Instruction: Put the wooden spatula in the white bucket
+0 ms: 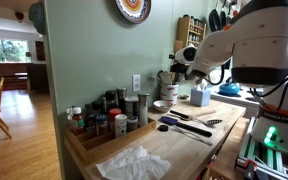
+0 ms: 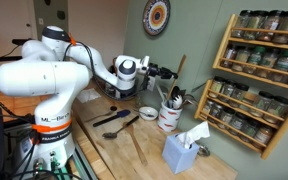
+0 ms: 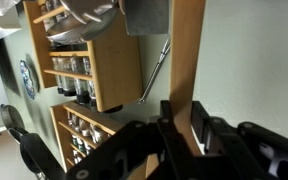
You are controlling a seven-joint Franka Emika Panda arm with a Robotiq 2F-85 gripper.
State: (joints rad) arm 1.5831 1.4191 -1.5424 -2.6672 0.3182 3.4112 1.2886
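Observation:
My gripper (image 3: 182,125) is shut on the wooden spatula (image 3: 187,60), whose tan wood is a narrow strip up the middle of the wrist view and points away from the jaws. In an exterior view the gripper (image 2: 168,72) holds the spatula (image 2: 179,65) upright above the white bucket (image 2: 170,117), its lower end among the utensils at the mouth. The bucket stands on the wooden counter and holds several dark utensils. In an exterior view the gripper (image 1: 177,66) hovers over the bucket (image 1: 170,93) by the green wall; I cannot make out the spatula there.
A low white bowl (image 2: 147,113) sits beside the bucket. Black spatulas (image 2: 112,119) and a thin wooden stick (image 2: 136,146) lie on the counter. A white-and-blue box (image 2: 182,151) stands in front. A spice rack (image 2: 254,80) hangs on the wall. Spice jars (image 1: 104,124) and a white cloth (image 1: 134,162) lie nearer.

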